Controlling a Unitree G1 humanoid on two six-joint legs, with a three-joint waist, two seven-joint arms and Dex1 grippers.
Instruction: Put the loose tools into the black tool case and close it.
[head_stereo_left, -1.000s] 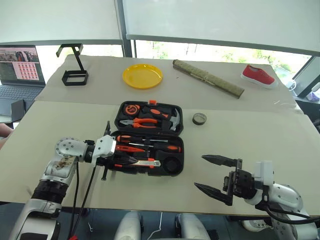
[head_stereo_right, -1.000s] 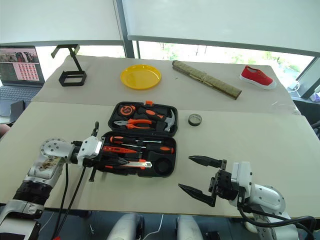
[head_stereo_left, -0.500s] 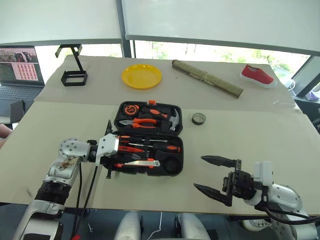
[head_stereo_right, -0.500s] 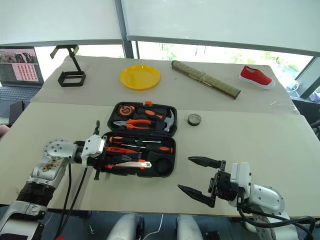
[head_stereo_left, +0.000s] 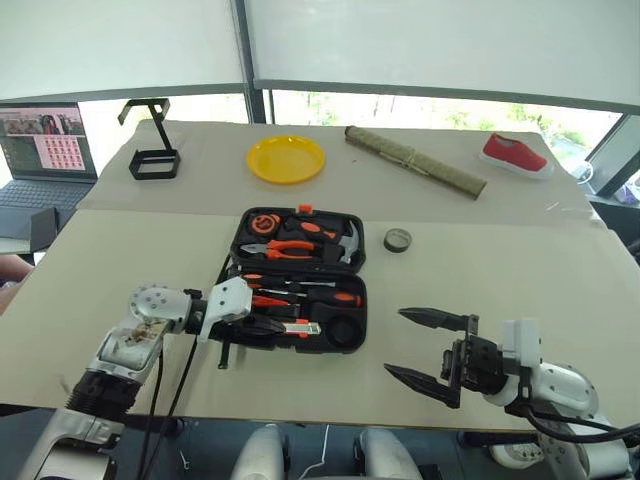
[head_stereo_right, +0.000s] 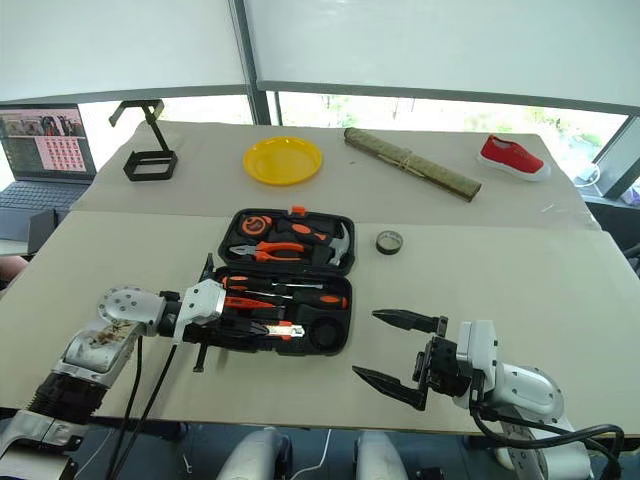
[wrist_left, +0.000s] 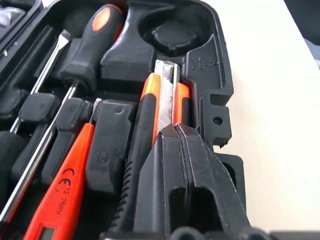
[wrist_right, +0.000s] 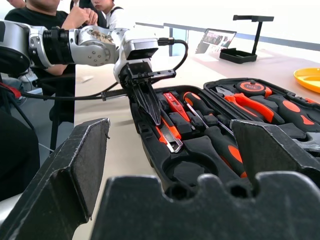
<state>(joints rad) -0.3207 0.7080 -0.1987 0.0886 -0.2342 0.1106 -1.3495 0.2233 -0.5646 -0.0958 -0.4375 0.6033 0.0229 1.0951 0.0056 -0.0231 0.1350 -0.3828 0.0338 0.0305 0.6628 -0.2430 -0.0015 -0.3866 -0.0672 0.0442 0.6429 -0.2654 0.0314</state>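
The black tool case (head_stereo_left: 298, 279) lies open on the worktop (head_stereo_left: 520, 280), its lid half holding the pliers, hammer and tape measure, its near half holding two screwdrivers (head_stereo_left: 318, 295), the orange tester screwdriver (wrist_left: 61, 192) and the utility knife (wrist_left: 165, 104). The round recess (wrist_left: 170, 36) in that half is empty. The small dark tape roll (head_stereo_left: 398, 239) sits loose on the worktop just beside the case's right edge, apart from it.

The left claw (wrist_right: 148, 102) has its fingers pressed together, their tips resting on the utility knife's blade end, seemingly seating it in its slot. The right claw (head_stereo_left: 428, 347) hangs wide apart over the near worktop, clear of everything.

The tape roll looks light and rigid, likely to skid if nudged; pinching it across the ring's wall, or across its full width, seems safest. The case is stiff moulded plastic, probably fairly heavy when loaded; its lid would best be pushed at the far edge by the latch.
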